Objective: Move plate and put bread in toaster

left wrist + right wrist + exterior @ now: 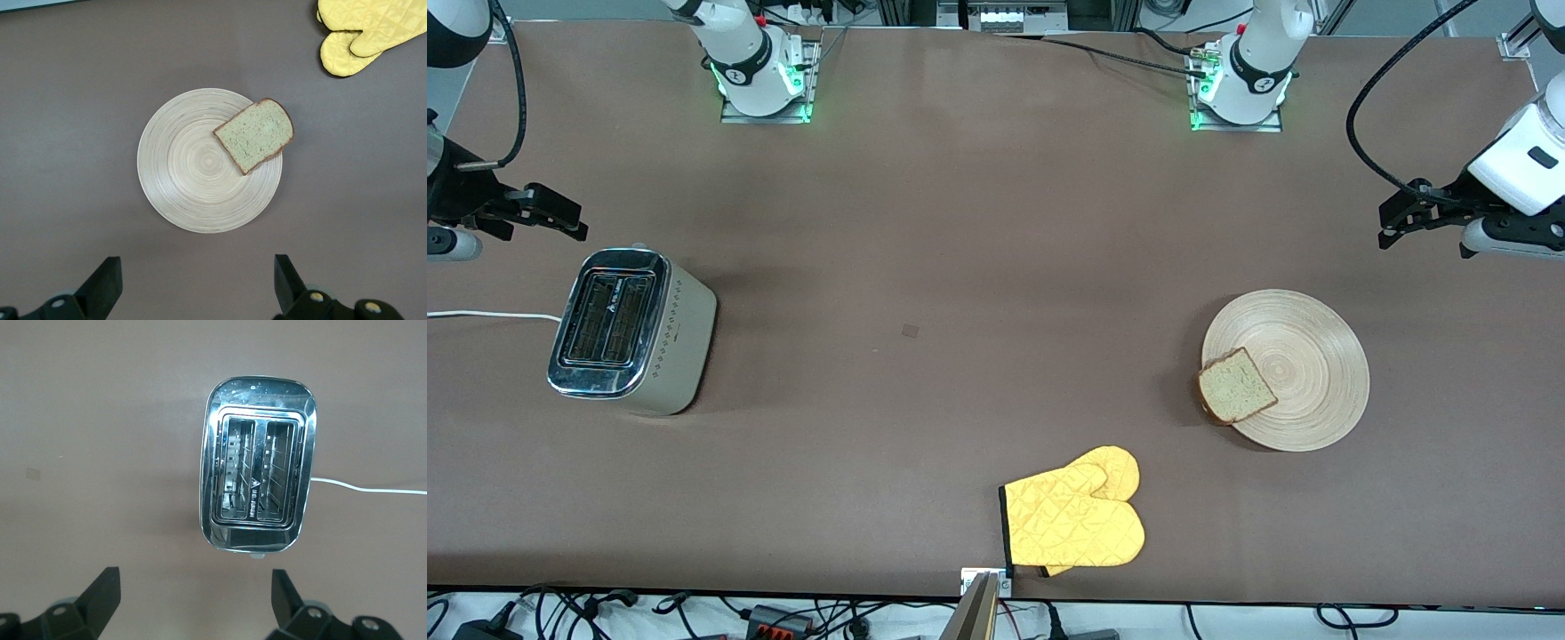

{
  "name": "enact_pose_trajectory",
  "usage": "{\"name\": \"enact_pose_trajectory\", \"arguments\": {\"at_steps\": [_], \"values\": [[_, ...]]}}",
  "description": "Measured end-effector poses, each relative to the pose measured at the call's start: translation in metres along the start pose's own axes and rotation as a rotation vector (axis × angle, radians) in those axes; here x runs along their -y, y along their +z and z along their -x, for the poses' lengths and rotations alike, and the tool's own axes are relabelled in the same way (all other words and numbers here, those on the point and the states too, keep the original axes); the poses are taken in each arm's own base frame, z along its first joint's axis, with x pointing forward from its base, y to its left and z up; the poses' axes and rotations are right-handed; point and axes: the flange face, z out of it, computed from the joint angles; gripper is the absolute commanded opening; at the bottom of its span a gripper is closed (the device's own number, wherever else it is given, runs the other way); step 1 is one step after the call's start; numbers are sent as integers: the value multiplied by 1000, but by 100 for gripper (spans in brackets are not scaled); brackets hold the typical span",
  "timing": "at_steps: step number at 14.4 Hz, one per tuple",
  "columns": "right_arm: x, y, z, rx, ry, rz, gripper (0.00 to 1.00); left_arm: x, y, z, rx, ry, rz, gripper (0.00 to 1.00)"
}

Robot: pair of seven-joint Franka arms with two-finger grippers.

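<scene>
The pale wooden plate point(1312, 356) lies toward the left arm's end of the table. The bread point(1236, 387) slice rests on the plate's rim, overhanging the edge toward the table's middle. In the left wrist view the plate point(193, 167) and bread point(255, 135) lie below my left gripper point(197, 267), which is open and empty. In the front view the left gripper point(1389, 227) hangs over bare table beside the plate. The toaster point(627, 329) stands at the right arm's end with both slots point(257, 477) empty. My right gripper point(569, 218) point(195, 577) hovers open over the table beside it.
A yellow oven mitt point(1076, 520) point(363, 30) lies near the table's front edge, nearer the camera than the plate. The toaster's white cord point(489, 315) point(367, 488) runs off toward the table's end. Brown tabletop stretches between toaster and plate.
</scene>
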Motion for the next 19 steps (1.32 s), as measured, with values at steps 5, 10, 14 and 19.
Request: {"name": "enact_pose_trajectory", "arguments": {"at_steps": [5,10,14,19], "values": [[0,0,0,0,0,0,100,0,0,0,5,0,0,100],[0,0,0,0,0,0,100,-3,4,9,83,3,8,100],[-1,0,0,-1,2,0,100,7,20,5,123,-13,12,100],[-2,-1,0,-1,4,0,100,91,74,-11,191,-82,43,100]]}}
